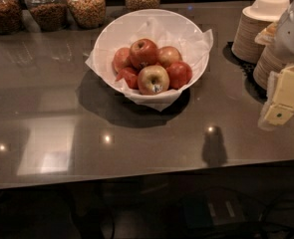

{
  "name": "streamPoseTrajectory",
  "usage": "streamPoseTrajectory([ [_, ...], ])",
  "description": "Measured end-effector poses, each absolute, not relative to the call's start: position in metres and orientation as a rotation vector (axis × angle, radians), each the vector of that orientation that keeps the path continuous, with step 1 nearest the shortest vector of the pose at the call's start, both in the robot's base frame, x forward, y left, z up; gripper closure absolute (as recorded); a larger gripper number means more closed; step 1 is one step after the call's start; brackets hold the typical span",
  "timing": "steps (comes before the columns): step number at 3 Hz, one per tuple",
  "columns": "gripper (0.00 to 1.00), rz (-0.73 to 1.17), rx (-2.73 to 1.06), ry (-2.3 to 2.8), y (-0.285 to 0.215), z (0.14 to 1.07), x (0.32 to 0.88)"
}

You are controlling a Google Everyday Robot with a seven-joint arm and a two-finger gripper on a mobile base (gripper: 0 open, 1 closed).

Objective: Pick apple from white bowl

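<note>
The white bowl [111, 36], wide and lined with crinkled white paper, stands on the grey counter a little left of the middle. It holds several apples. The deep-red apple [143, 52] sits on top of the pile, stem dimple up. A paler yellow-red apple [153, 79] with a small sticker lies in front of it. My gripper [284, 101], pale yellow, is at the right edge of the view, above the counter and well to the right of the bowl, holding nothing that shows.
Several glass jars of grains [86, 4] line the counter's back edge. Stacks of beige paper bowls [258, 26] stand at the back right, close behind my gripper. The counter's front edge [136, 180] runs across the lower view.
</note>
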State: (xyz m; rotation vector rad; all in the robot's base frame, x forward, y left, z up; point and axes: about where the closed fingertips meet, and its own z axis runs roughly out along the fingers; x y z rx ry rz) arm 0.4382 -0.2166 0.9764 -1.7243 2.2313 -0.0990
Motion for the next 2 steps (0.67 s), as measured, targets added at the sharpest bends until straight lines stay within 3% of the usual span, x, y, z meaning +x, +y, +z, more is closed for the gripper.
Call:
streamPoseTrajectory([
  [2,0.00,-0.079,-1.703,2.213,-0.207,0.974,0.451],
])
